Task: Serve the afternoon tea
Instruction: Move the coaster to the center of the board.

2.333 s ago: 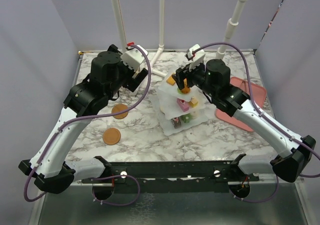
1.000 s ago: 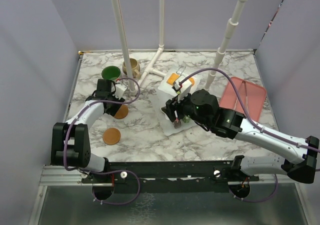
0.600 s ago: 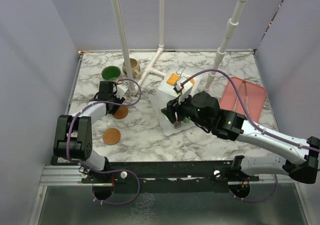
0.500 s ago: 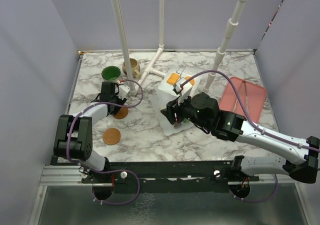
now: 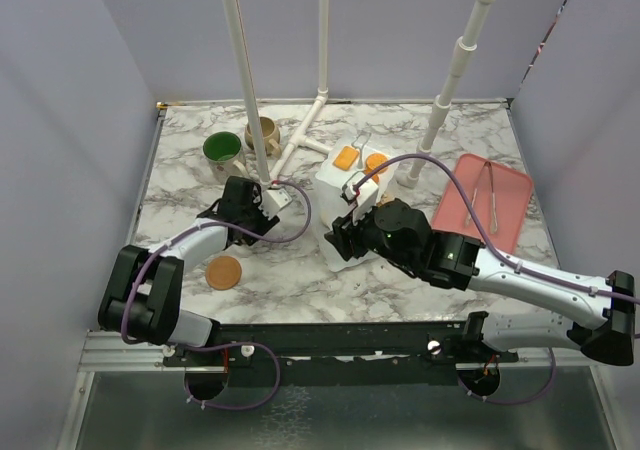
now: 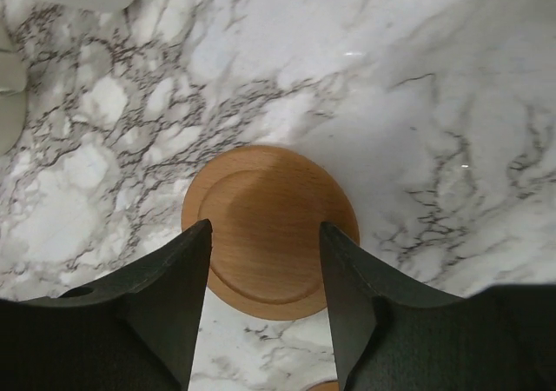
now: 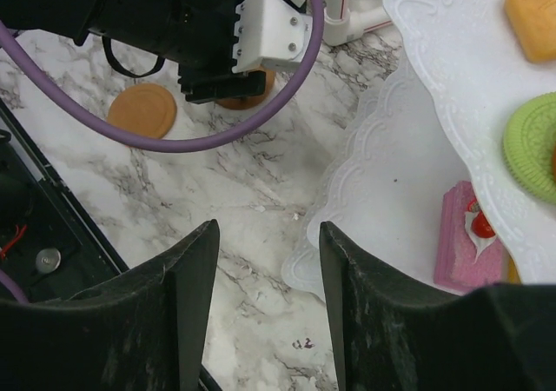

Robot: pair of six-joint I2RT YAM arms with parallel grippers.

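Above the marble table (image 5: pixel 300 280), top view: tiered stand (image 5: pixel 335 182) at centre; green-lined mug (image 5: pixel 222 149) and beige mug (image 5: pixel 265 130) at far left; spare coaster (image 5: pixel 223 269) near left.
Left wrist: left gripper (image 6: pixel 265 261) parted, gripping nothing, poised over a round coaster (image 6: pixel 269 208).
Right wrist: right gripper (image 7: pixel 268 261) parted, empty, beside the stand's lower plate; tiny mark (image 7: pixel 304 345) on the marble, unreadable.

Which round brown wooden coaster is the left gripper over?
The farther round brown coaster, framed between the fingers of the left gripper; the nearer coaster lies uncovered toward the front of the table.
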